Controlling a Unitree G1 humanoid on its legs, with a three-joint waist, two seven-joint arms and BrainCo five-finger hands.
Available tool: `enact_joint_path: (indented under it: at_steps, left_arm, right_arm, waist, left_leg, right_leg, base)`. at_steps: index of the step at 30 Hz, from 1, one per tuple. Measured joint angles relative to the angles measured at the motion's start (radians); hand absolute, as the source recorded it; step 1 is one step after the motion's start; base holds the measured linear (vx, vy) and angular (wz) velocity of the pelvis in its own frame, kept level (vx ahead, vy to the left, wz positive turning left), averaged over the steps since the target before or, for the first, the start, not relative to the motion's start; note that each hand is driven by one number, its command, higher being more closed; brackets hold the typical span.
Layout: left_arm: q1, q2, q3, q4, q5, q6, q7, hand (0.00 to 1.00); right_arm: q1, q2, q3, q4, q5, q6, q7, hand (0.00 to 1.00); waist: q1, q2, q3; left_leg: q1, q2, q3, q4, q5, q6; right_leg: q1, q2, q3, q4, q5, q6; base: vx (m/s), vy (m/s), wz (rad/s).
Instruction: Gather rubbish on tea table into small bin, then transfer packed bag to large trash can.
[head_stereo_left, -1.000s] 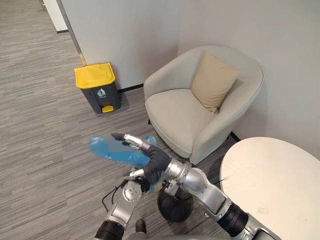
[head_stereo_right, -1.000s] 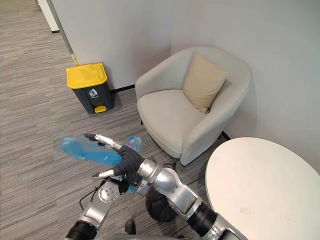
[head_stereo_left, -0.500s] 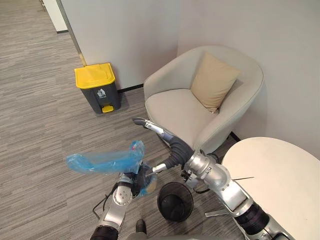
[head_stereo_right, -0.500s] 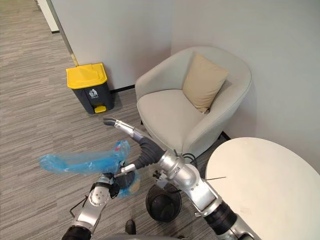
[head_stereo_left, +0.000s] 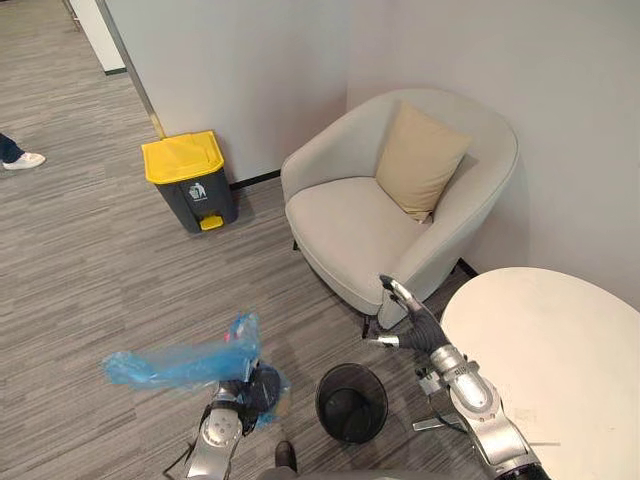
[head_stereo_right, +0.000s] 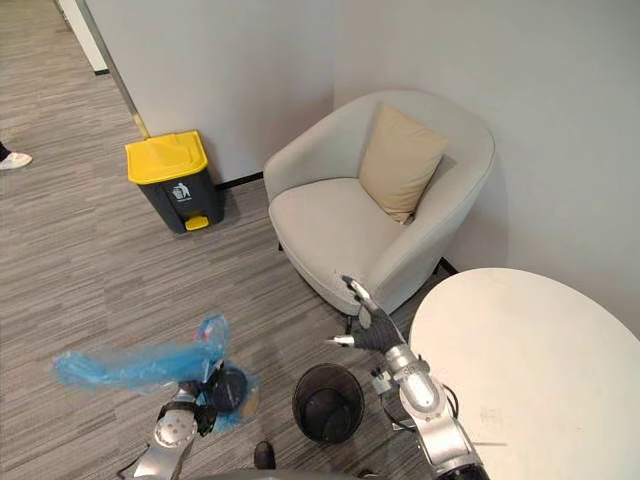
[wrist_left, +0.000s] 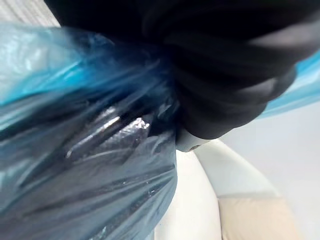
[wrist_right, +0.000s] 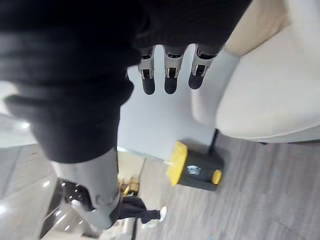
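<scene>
A blue plastic bag hangs stretched out sideways above the carpet at the lower left, and my left hand is shut on its bunched end. In the left wrist view the crumpled blue plastic lies right against the hand's dark cover. My right hand is raised beside the armchair with straight fingers, holding nothing. The small black bin stands on the floor between the two arms. The large grey trash can with a yellow lid stands by the wall, lid closed.
A beige armchair with a tan cushion stands against the wall. The round white tea table fills the lower right. A person's shoe shows at the far left edge.
My right hand has moved away from the bag and swung right toward the table. The left hand has sunk lower and leftward with the bag. The camera has shifted slightly.
</scene>
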Motion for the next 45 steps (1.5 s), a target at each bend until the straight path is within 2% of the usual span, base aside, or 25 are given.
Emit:
enact_joint_path:
  at_steps: [6,12,20,24,28,32,34,35,38,39,40,43,45]
  left_arm:
    - [0.031,0.004,0.020,0.101,-0.019,-0.001,-0.039,1.00]
    - [0.042,0.004,0.029,0.180,-0.037,0.000,-0.061,1.00]
    - [0.044,0.000,0.032,0.226,-0.039,0.000,-0.065,1.00]
    - [0.047,-0.009,0.030,0.244,-0.040,0.000,-0.066,1.00]
    - [0.044,-0.009,0.030,0.248,-0.042,0.000,-0.066,1.00]
    - [0.023,-0.002,0.025,0.248,-0.055,0.000,-0.065,1.00]
    - [-0.006,0.015,0.019,0.244,-0.057,0.000,-0.065,1.00]
    - [-0.022,0.022,0.015,0.241,-0.058,0.000,-0.065,1.00]
    - [-0.030,0.025,0.015,0.160,-0.086,-0.006,-0.063,1.00]
    - [-0.039,0.030,0.016,0.141,-0.088,-0.010,-0.063,1.00]
    - [-0.040,0.028,0.016,0.129,-0.094,-0.009,-0.062,1.00]
    - [-0.025,0.002,0.017,0.120,-0.098,-0.009,-0.060,1.00]
    - [-0.015,-0.004,0.012,0.091,-0.099,-0.008,-0.059,1.00]
  right_arm:
    - [0.000,0.066,-0.093,0.242,0.005,0.040,-0.025,0.00]
    - [0.000,0.089,-0.151,0.409,0.028,0.072,-0.055,0.00]
    - [0.001,0.099,-0.181,0.501,0.045,0.090,-0.088,0.00]
    - [0.003,0.102,-0.194,0.521,0.045,0.095,-0.094,0.00]
    - [-0.007,0.108,-0.214,0.562,0.045,0.111,-0.106,0.00]
    - [-0.054,0.106,-0.214,0.584,0.045,0.111,-0.110,0.00]
    - [-0.055,0.107,-0.211,0.584,0.045,0.112,-0.111,0.00]
    - [-0.055,0.107,-0.210,0.583,0.045,0.112,-0.111,0.00]
    - [-0.055,0.103,-0.209,0.581,0.046,0.112,-0.113,0.00]
    - [-0.053,0.106,-0.206,0.580,0.046,0.112,-0.113,0.00]
    - [-0.056,0.104,-0.202,0.579,0.046,0.112,-0.114,0.00]
    - [-0.083,0.083,-0.176,0.559,0.066,0.111,-0.133,0.00]
    - [-0.080,0.078,-0.179,0.519,0.070,0.109,-0.145,0.00]
  waist:
    - [0.002,0.009,0.006]
    - [0.001,0.012,0.008]
    - [-0.003,0.013,0.012]
    - [-0.019,0.017,0.020]
    - [-0.018,0.010,0.029]
    - [-0.022,0.002,0.069]
    - [-0.023,-0.011,0.079]
    - [-0.026,-0.014,0.085]
    - [-0.029,-0.007,0.097]
    - [-0.027,-0.023,0.105]
    - [-0.022,-0.033,0.110]
    - [0.005,-0.001,0.122]
    - [0.004,0.020,0.136]
  left_leg:
    - [-0.001,-0.002,-0.012,0.000,-0.006,-0.005]
    - [-0.001,-0.005,-0.012,0.005,-0.007,-0.002]
    - [0.012,-0.008,-0.012,0.004,-0.007,-0.002]
    - [0.021,-0.016,-0.012,0.000,-0.020,-0.007]
    - [0.021,-0.017,0.005,0.002,-0.023,-0.003]
    - [0.014,-0.031,0.036,0.010,-0.019,0.004]
    - [-0.028,-0.041,0.017,0.073,-0.039,0.016]
    - [-0.054,-0.044,-0.005,0.116,-0.056,0.018]
    - [-0.142,-0.033,-0.080,0.230,-0.093,0.018]
    - [-0.170,-0.049,-0.106,0.262,-0.093,0.018]
    - [-0.187,-0.062,-0.126,0.280,-0.091,0.014]
    - [-0.232,-0.037,-0.174,0.262,-0.062,-0.012]
    - [-0.254,-0.020,-0.223,0.224,-0.025,-0.031]
  right_leg:
    - [0.009,-0.001,-0.012,-0.004,-0.007,0.003]
    - [0.011,-0.002,-0.013,-0.005,-0.009,0.004]
    - [0.022,-0.006,-0.013,-0.003,-0.012,0.006]
    - [0.026,-0.016,-0.014,0.006,-0.024,0.010]
    - [0.003,-0.022,0.006,0.035,-0.029,0.014]
    - [-0.082,-0.049,0.042,0.176,-0.081,0.016]
    - [-0.116,-0.072,0.049,0.257,-0.120,0.019]
    - [-0.122,-0.079,0.054,0.288,-0.134,0.020]
    - [-0.141,-0.070,0.102,0.368,-0.181,0.056]
    - [-0.157,-0.068,0.162,0.420,-0.222,0.062]
    - [-0.156,-0.068,0.186,0.422,-0.259,0.040]
    - [-0.179,-0.022,0.165,0.413,-0.257,0.015]
    - [-0.190,0.001,0.105,0.416,-0.247,-0.009]
  base:
    - [0.01,-0.001,0.07]
    - [0.04,0.001,0.00]
    - [0.00,0.002,0.00]
    - [-0.02,0.022,0.01]
    - [0.01,0.025,-0.13]
    - [0.00,0.010,-0.18]
    - [0.02,-0.003,0.26]
    - [0.00,-0.011,0.56]
    - [-0.03,-0.037,0.78]
    - [-0.06,-0.089,1.00]
    - [-0.11,-0.134,0.85]
    - [-0.15,-0.119,0.35]
    - [-0.15,-0.142,0.62]
